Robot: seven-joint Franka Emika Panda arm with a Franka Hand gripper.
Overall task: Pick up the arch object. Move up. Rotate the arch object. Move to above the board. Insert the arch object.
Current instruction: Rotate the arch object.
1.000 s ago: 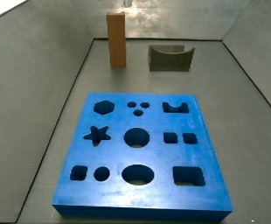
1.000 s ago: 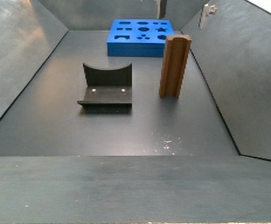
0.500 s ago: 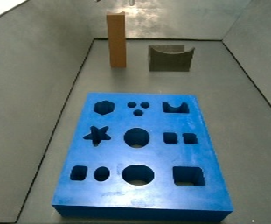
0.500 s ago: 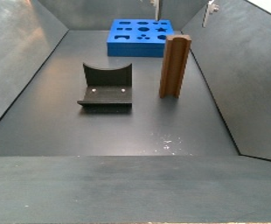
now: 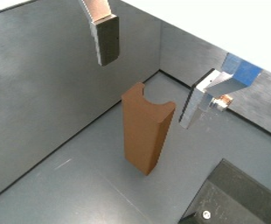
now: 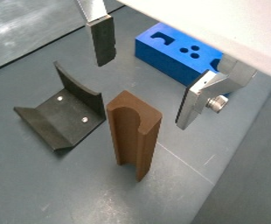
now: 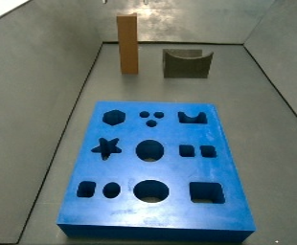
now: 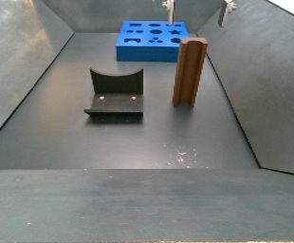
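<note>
While the gripper (image 6: 144,74) hangs above the arch object (image 6: 135,135), its jaws stand wide apart with nothing between them: one dark-padded finger (image 6: 100,39) sits to one side and the silver plate of the other finger (image 6: 198,98) to the opposite side, both clear of the wood. The arch object (image 5: 148,127) stands upright on the dark floor, just beside the dark grey notched block (image 6: 62,117) and well apart from the board (image 6: 179,53). In a side view the arch object (image 8: 189,71) rises as a tall slim post with the board (image 8: 155,40) beyond it. It looks like a stiff, light wooden piece with flat, smooth sides, so a grip across its two narrow side faces near the top, on either side of the curved notch, should hold without slipping. The arm points roughly straight down over it, though the side views show only the fingertips (image 8: 227,11) at the frame's edge, so its exact height is hard to judge.
</note>
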